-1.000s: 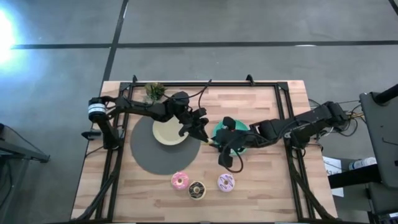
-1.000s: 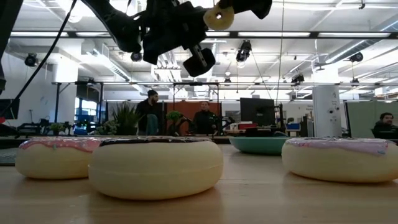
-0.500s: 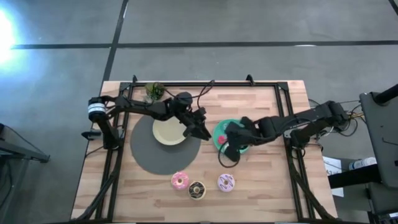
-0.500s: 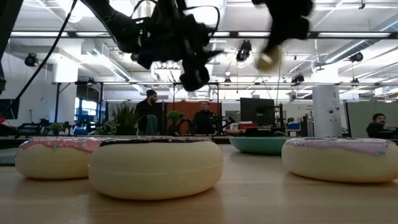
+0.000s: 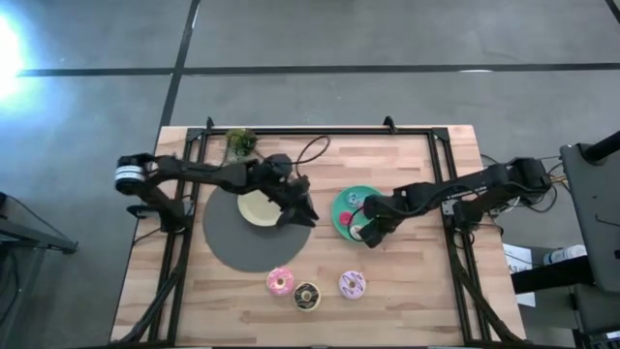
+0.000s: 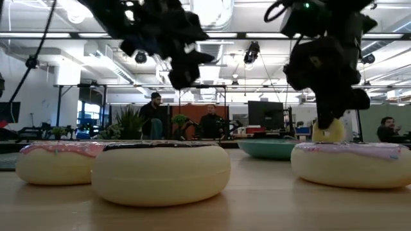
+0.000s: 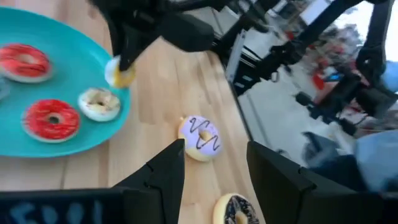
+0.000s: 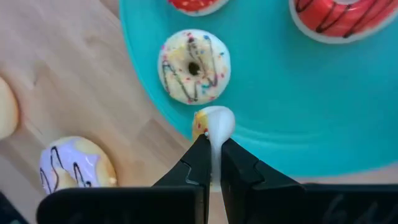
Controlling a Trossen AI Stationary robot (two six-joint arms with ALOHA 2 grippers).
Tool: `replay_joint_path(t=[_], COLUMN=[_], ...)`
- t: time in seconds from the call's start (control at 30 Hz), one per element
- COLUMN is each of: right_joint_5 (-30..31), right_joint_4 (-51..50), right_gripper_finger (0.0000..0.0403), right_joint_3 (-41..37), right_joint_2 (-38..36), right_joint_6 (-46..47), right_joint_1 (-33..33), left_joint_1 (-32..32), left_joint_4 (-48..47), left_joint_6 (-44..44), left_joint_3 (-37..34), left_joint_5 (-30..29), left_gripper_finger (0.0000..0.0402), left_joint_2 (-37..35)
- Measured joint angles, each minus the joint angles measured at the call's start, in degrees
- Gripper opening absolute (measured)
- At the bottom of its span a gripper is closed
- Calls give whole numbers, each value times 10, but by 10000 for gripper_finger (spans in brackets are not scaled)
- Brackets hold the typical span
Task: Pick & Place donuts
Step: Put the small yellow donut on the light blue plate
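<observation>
Right gripper pinched a mini donut on edge, fingers pressed thin against it, hanging over the near rim of the teal plate, likely for a drop there. Plate already held two red minis and a white sprinkled one, so free room was tight. Left gripper hung spread and empty by the beige plate. Pink, chocolate and lilac donuts sat in a row on the table, well apart from both.

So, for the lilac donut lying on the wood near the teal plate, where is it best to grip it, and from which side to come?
The lilac donut lies flat, icing up, apart from the chocolate donut beside it. Probably best to come straight down from above, one finger in the centre hole and one outside the rim, or across the whole ring. Its side facing the teal plate is clear.
</observation>
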Motion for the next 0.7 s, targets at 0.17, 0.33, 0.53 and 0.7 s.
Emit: replay_joint_path(t=[0.17,0.33,0.53,0.7], right_joint_5=[-2,19,53,37], right_joint_4=[51,49,52,44], right_gripper_finger=[13,13,13,13], right_joint_3=[-39,-45,-31,-36], right_joint_2=[-20,-19,-17,-1], right_joint_6=[5,-21,-64,-73], right_joint_1=[-27,-51,-69,-85], left_joint_1=[-15,-19,-20,-32], left_joint_4=[-13,-10,13,21], left_joint_6=[-4,-53,-109,-123], left_joint_3=[-78,-155,-210,-228], left_joint_5=[-91,-157,-183,-210], left_gripper_finger=[147,147,147,147], left_joint_2=[-95,-176,-233,-258])
